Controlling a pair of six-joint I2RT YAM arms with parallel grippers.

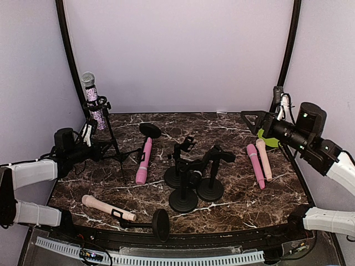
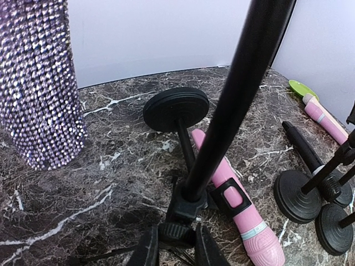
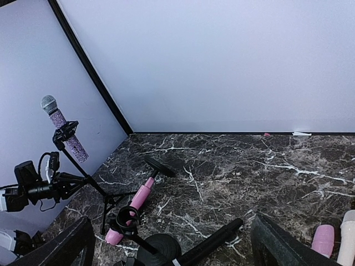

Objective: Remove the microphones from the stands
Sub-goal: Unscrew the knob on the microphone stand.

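The microphone (image 1: 93,102) has a body crusted in tiny lilac rhinestones, rough and glittering, under a silvery metal mesh head. Its stand (image 1: 112,136) is a smooth black tube with a soft sheen, and its clip looks like matt black plastic. The surface (image 1: 238,183) looks like dark brown marble with white veins, smooth and faintly glossy. The pink microphone (image 1: 143,162) lying on it is smooth satin plastic. The round bases (image 1: 183,201) are matt black. My left gripper (image 2: 176,246) has matt black plastic fingers (image 2: 145,254).

- Six microphones: one glittery (image 1: 93,102), four pink or cream (image 1: 143,160), one black.
- One tripod stand (image 1: 113,145).
- Five round-base stands (image 1: 183,200), right of the tripod stand.
- One green disc (image 1: 270,141).
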